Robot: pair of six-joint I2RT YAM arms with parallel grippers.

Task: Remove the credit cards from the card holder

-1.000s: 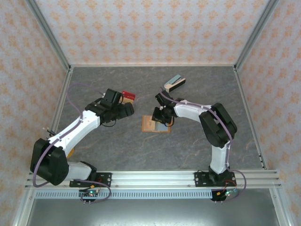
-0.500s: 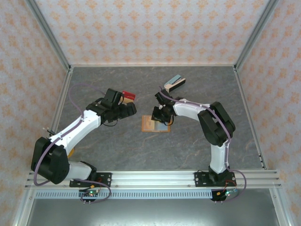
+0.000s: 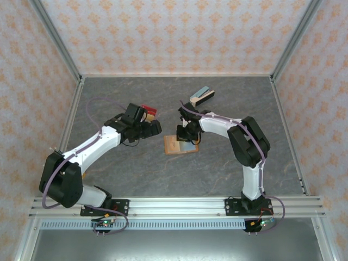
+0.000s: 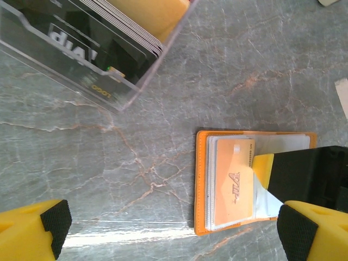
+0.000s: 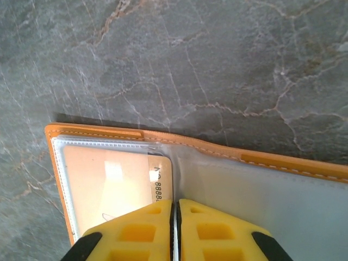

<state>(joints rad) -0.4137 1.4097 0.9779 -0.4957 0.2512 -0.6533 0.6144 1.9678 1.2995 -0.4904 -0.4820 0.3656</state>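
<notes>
Box [image 4: 65,76] of cards [image 4: 128,41] lies near the open card holder [image 4: 283,142].

The orange card [image 4: 231,185] in the holder [image 4: 200,179] bears "VIP" in slanted red-orange letters. In the right wrist view, a row of 8s runs along that card's end. The black card [image 4: 81,43] in the clear box [image 4: 128,100] reads "VIP" in pale letters, seen upside down, with a small gold "LOGO" near its edge.
</notes>
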